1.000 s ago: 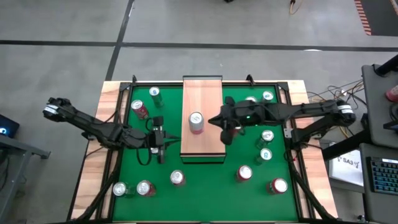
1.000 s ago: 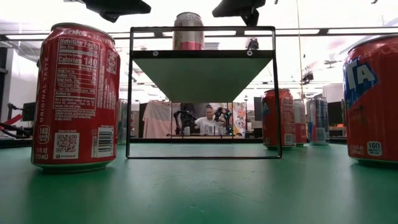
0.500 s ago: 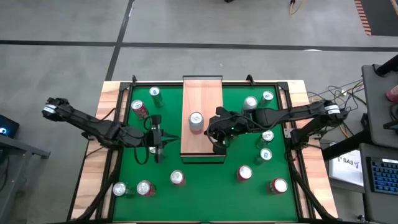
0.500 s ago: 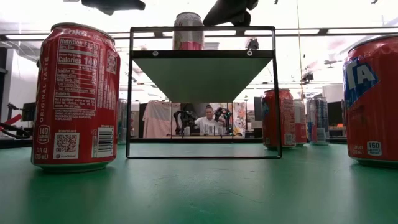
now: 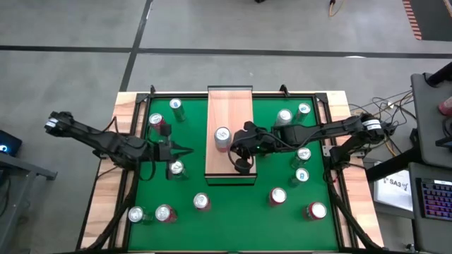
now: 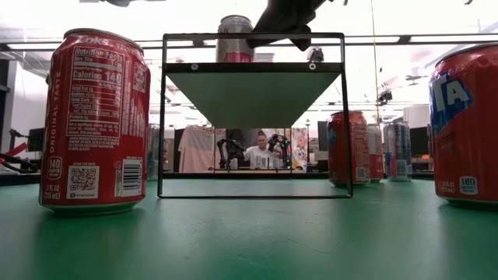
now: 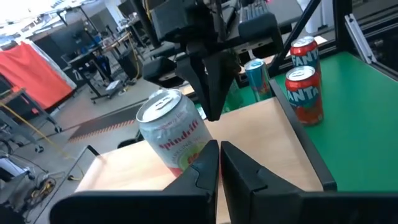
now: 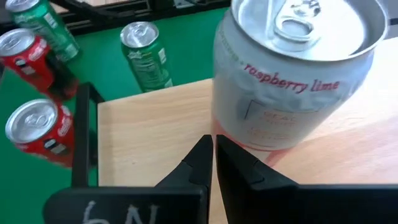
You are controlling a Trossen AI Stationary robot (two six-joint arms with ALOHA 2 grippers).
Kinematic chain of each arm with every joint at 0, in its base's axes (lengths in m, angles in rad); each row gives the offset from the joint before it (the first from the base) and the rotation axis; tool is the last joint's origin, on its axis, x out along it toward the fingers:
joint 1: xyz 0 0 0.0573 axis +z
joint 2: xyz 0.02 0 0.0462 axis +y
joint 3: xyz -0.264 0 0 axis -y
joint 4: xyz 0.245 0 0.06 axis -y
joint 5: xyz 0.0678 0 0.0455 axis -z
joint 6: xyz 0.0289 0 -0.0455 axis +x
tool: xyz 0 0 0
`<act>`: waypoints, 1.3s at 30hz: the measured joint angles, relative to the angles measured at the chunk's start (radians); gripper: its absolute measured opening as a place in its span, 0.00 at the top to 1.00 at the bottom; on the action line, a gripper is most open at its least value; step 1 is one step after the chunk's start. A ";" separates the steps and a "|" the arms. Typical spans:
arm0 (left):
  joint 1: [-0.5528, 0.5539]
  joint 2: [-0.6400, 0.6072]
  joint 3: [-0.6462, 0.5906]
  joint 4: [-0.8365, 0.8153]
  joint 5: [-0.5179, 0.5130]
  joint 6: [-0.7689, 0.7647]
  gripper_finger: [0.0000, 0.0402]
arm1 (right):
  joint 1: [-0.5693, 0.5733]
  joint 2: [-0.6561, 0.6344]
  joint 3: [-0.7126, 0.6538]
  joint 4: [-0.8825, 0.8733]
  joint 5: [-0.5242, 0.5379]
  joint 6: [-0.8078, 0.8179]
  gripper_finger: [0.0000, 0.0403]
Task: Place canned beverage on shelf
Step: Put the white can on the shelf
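The can [image 5: 222, 137] stands upright mid-shelf [image 5: 229, 113]. The right gripper [image 5: 239, 158], shut and empty, hangs just right of it; the left gripper [image 5: 178, 150], shut and empty, waits over the green left of the shelf. Back off slowly — don't nudge the can.

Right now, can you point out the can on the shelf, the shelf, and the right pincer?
can [image 5: 222, 134]: high view, on its silver lid.
shelf [image 5: 229, 106]: high view, on bare wood at the far part of the board.
right pincer [image 8: 213, 155]: right wrist view, between its shut fingertips.
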 joint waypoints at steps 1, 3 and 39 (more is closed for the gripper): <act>0.000 -0.009 -0.010 0.001 0.001 -0.006 1.00 | 0.000 0.000 0.000 0.000 0.001 0.005 0.97; 0.000 -0.026 -0.039 0.003 0.001 -0.024 1.00 | 0.000 0.000 0.000 0.002 0.001 0.024 0.97; 0.000 -0.145 -0.155 0.112 0.003 0.054 1.00 | -0.004 0.061 -0.001 0.132 0.050 0.084 0.97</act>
